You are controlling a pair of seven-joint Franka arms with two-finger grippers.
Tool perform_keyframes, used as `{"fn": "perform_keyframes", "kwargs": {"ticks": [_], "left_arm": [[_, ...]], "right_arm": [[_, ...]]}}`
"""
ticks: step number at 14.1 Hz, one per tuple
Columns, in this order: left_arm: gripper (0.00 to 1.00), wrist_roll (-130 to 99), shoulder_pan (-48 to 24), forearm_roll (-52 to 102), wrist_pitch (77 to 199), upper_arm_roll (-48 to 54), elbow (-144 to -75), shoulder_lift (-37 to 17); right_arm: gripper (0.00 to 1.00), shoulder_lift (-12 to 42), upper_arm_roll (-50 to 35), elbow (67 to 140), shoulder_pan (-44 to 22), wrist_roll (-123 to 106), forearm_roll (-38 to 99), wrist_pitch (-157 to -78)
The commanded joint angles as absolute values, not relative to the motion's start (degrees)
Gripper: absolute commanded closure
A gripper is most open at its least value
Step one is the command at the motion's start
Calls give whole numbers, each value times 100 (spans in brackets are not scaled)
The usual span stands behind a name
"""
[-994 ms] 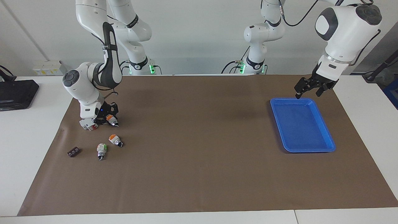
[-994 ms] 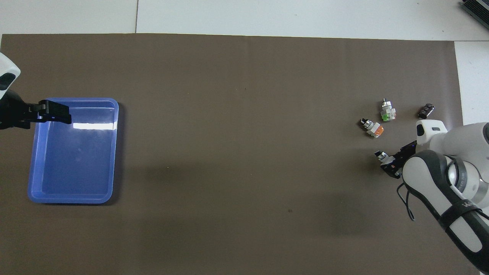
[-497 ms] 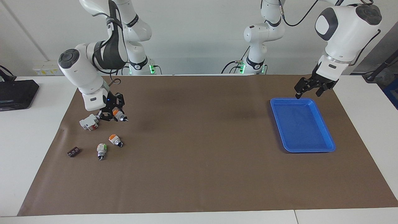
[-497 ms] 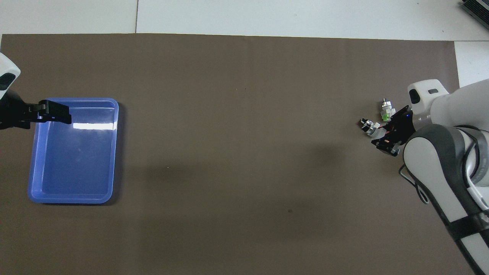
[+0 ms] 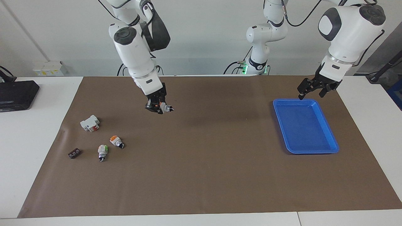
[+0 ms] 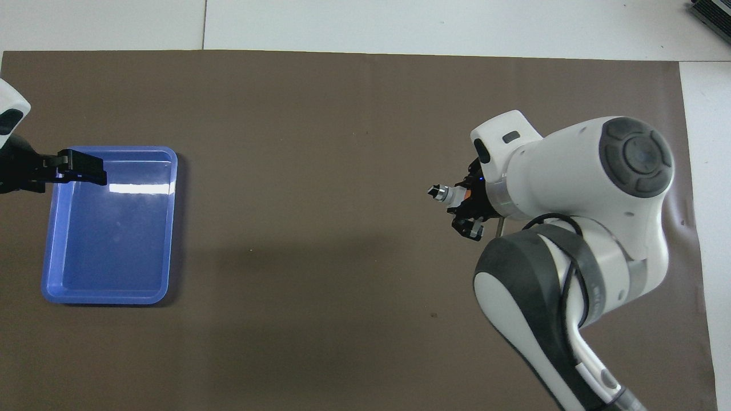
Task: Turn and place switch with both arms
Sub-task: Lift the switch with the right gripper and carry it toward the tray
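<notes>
Fig. Two white jointed arms w/ dark grey joint caps at a table covered by a brown paper mat (image 5: 201, 175).

Right arm: reaches out over the mat's middle part, toward its own end of the table. Right gripper (image 5: 158, 106) is up in the air, fingers clamped on the thumb-sized selector switch w/ orange cap, white-silver body and black knob tip (image 5: 164, 108). Switch lies roughly level in the grip, knob tip pointing toward the left arm's end; in the overhead view the knob end (image 6: 441, 192) sticks out of the gripper (image 6: 465, 206), orange cap mostly hidden by the fingers. Switch is clear of the mat, its shadow on the paper below.

Left arm: waits at its end of the table. Left gripper (image 5: 315, 88) hovers over the shallow blue rectangular plastic tray (image 5: 328, 147), toward the side away from the robots, fingers apart, nothing between them. Overhead view: gripper tip (image 6: 80, 170) over the tray's corner (image 6: 165, 228).

On the mat, right arm's end, well apart from the held switch:
- twin orange-capped switch (image 5: 116, 141), lying on its side;
- green-capped switch (image 5: 102, 152), just beside the twin, farther from the robots;
- white block w/ red part (image 5: 89, 123), nearer to the robots than both;
- small dark brown block (image 5: 74, 153), nearest the mat's edge.

Off the mat: flat black box (image 5: 17, 94) on the white tabletop.
</notes>
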State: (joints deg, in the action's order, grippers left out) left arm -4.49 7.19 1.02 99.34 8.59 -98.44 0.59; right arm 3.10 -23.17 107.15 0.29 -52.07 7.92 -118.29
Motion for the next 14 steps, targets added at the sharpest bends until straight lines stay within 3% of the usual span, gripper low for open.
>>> {"fn": "perform_keyframes", "kwargs": {"ticks": [1, 5, 8, 11, 13, 14], "left_arm": [[0, -510, 721, 9, 10028, 888, -10020, 220], [0, -483, 650, 9, 10212, 923, -10072, 246], [0, -492, 659, 672, 10599, 941, -10168, 237], [3, -466, 660, 1527, 10617, 932, -10537, 421], [14, -466, 537, 1931, 10783, 958, -10766, 483], [25, -457, 467, 2256, 10802, 949, -10784, 483]], "right_arm": [[100, 431, -2838, 10608, -69, -4555, 888, -12224], [100, 474, -2839, 10617, -930, -3578, 879, -13032], [100, 510, -2839, 10617, -1168, -3148, 879, -13560], [100, 510, -2839, 10626, -1274, -3014, 861, -13614], [100, 510, -2839, 10670, -1283, -3050, 844, -13623], [100, 518, -2839, 10670, -1283, -3041, 844, -13632]]}}
